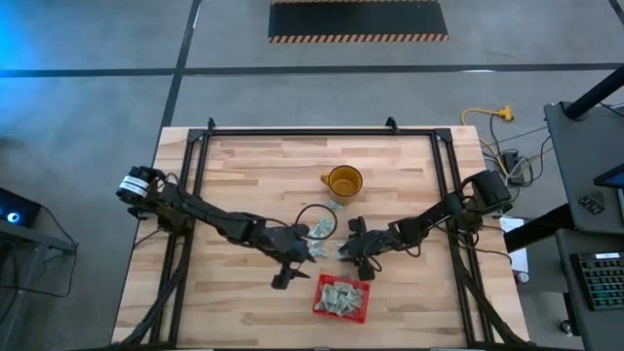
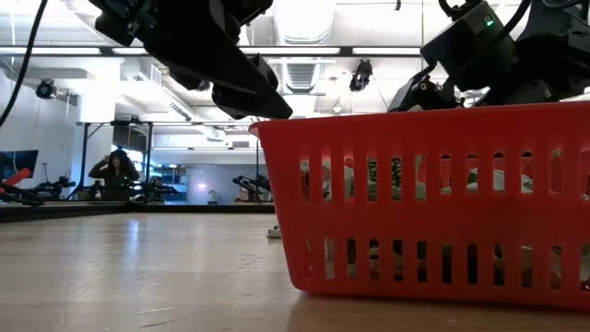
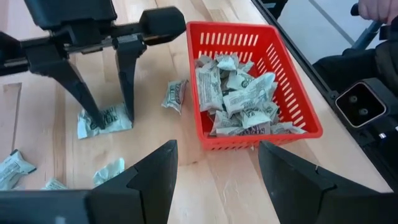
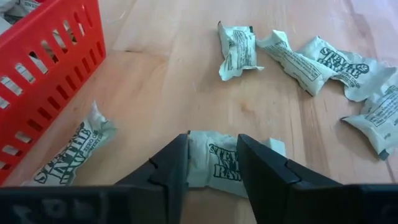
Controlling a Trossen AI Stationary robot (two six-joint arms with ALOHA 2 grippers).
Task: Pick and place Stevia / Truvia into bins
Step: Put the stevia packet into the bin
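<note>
Straddling one Stevia packet [image 4: 225, 163] with the right gripper [image 4: 212, 163], just beside the red basket [image 4: 43, 74].

Thin crinkled paper, it looks light, limp and easily creased; a pinch across its short middle seems surest. It lies flat on the wooden table [image 4: 161, 68] between the right gripper's fingertips, which are spread about a packet's width, tips at its edges, clenching nothing yet. Another packet [image 4: 68, 155] lies against the basket wall; more loose packets [image 4: 298, 59] lie ahead. Opposite, the left gripper [image 3: 214, 168] hovers parted and empty, facing the basket, already heaped with packets.

amber mug [image 1: 343, 181], wooden table [image 1: 244, 166]
</note>
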